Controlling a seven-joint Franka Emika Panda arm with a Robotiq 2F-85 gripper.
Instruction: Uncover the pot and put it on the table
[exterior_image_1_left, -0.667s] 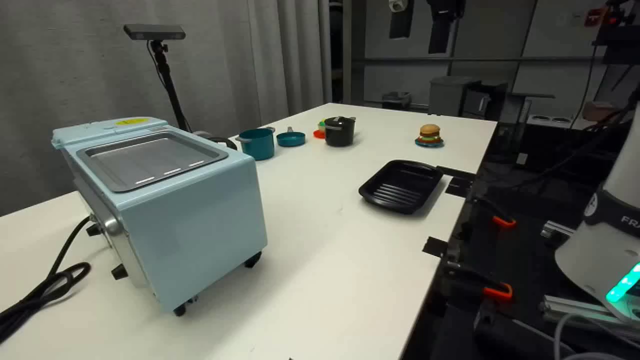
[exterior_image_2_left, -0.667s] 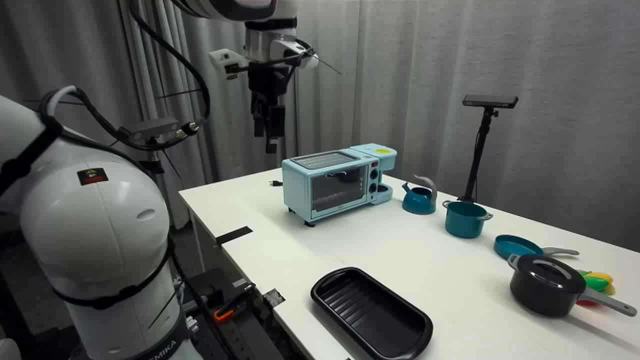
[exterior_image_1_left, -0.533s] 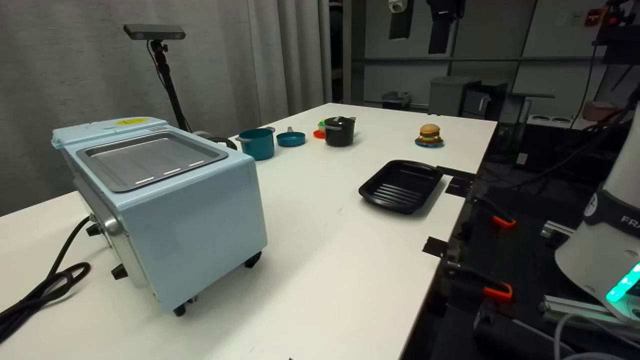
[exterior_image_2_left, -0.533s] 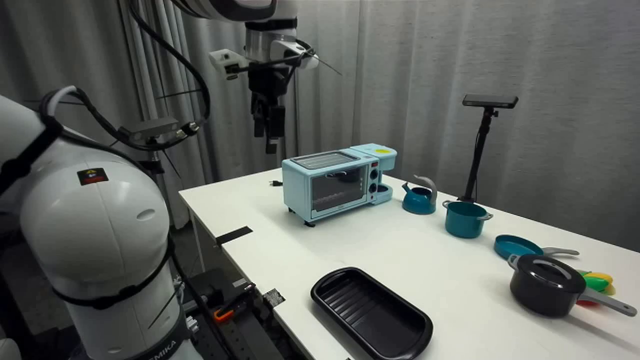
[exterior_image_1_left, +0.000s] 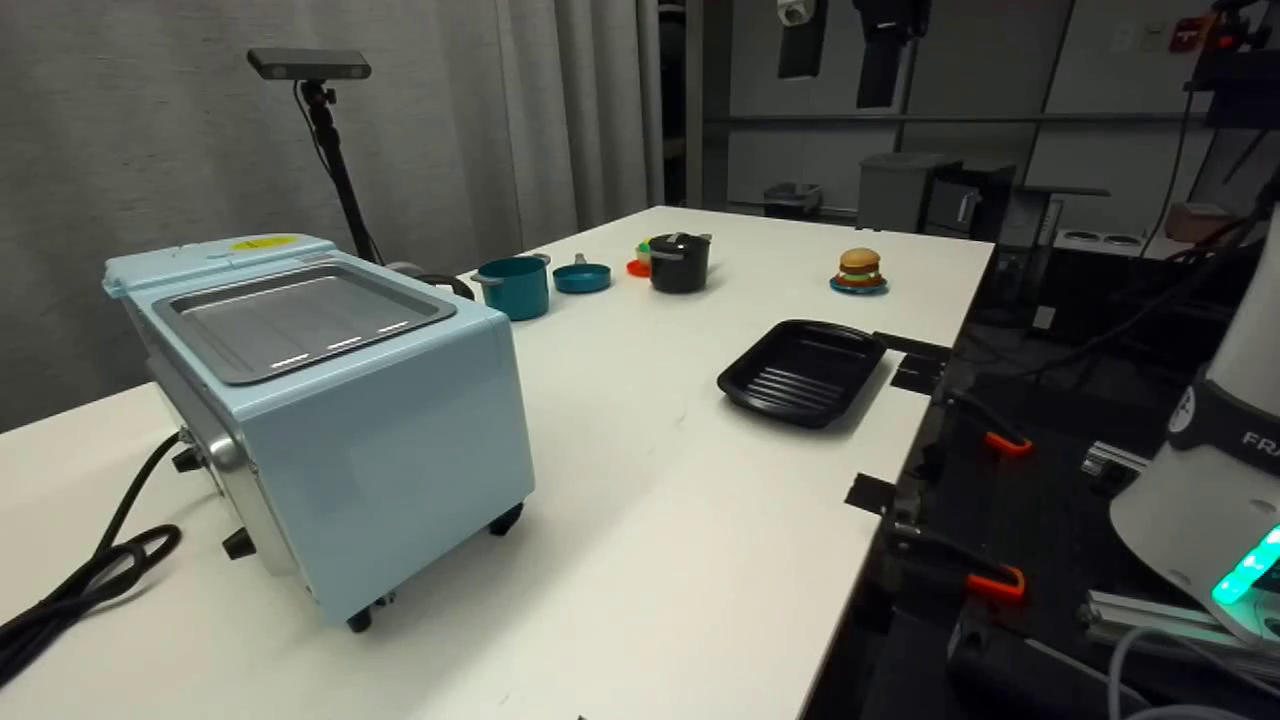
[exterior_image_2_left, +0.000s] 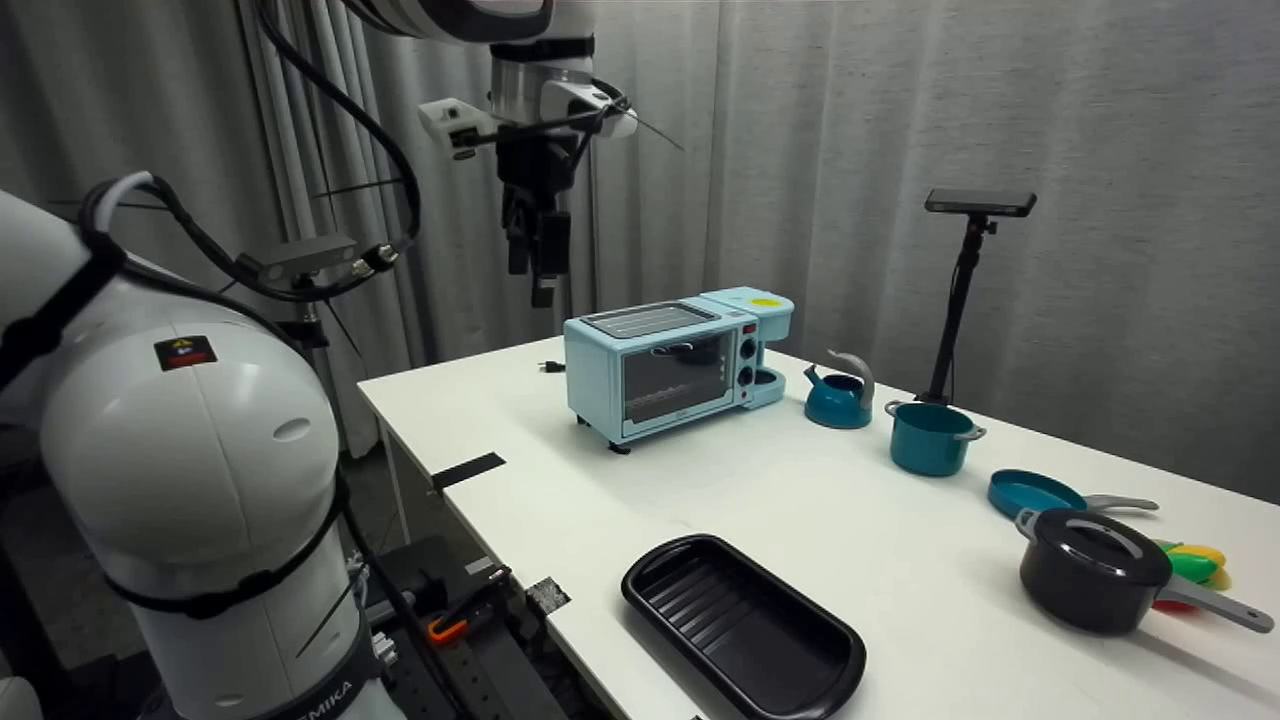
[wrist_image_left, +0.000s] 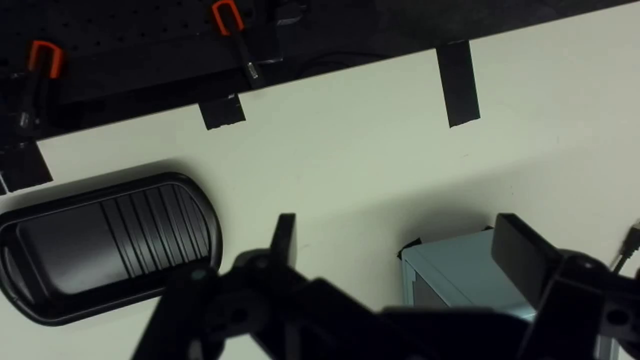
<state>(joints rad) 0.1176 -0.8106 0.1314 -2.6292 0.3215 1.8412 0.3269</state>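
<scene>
My pincer (wrist_image_left: 398, 245), spread wide, holds nothing; in an exterior view, the lidded pot (exterior_image_2_left: 1088, 592) points its handle (exterior_image_2_left: 1218, 604) and long axis lower right.

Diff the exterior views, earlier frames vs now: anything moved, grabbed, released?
Nothing visibly changed: nothing moved, nothing taken hold of or let go. The gripper, open in the wrist view, hangs in the same place above the white table. The black pot stands where it was, lid on. The black tray, light-blue oven and teal kettle stayed put too. No earlier wrist picture to compare.
</scene>
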